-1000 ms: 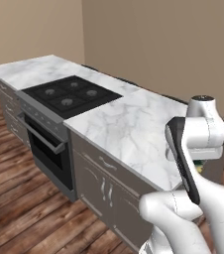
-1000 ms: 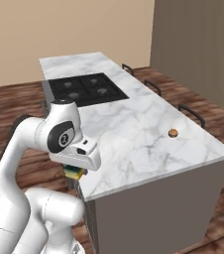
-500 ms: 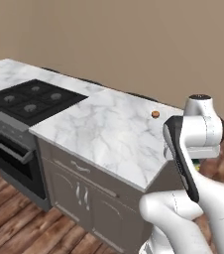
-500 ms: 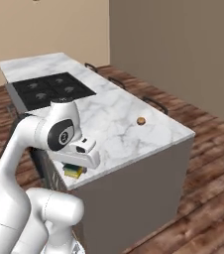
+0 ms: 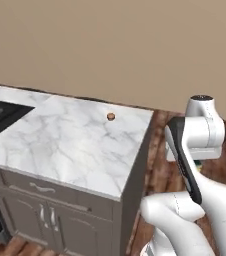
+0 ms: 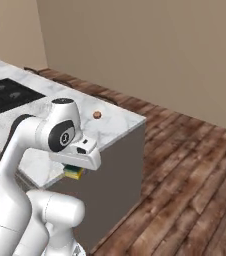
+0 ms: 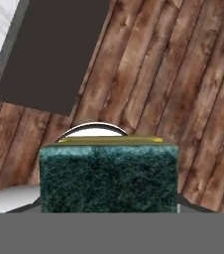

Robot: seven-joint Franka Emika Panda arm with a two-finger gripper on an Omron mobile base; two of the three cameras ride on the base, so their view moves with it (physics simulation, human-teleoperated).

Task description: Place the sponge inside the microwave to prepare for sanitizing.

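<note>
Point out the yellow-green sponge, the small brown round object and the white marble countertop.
yellow-green sponge (image 7: 108,178), hand view, dark green face.
small brown round object (image 5: 111,116), left base view, its top.
white marble countertop (image 5: 70,145), left base view, bare surface.

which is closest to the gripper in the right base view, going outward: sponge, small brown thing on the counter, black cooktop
1. sponge, held at the gripper, under the hand.
2. small brown thing, on the marble counter near its far right corner.
3. black cooktop, at the counter's far left.

A: Quick tally — one sponge (image 7: 108,176), one marble worktop (image 5: 70,142).

B: And one small brown round thing (image 5: 111,116) on that worktop, near its far corner. One black cooktop (image 6: 5,95) at the worktop's other end.
</note>
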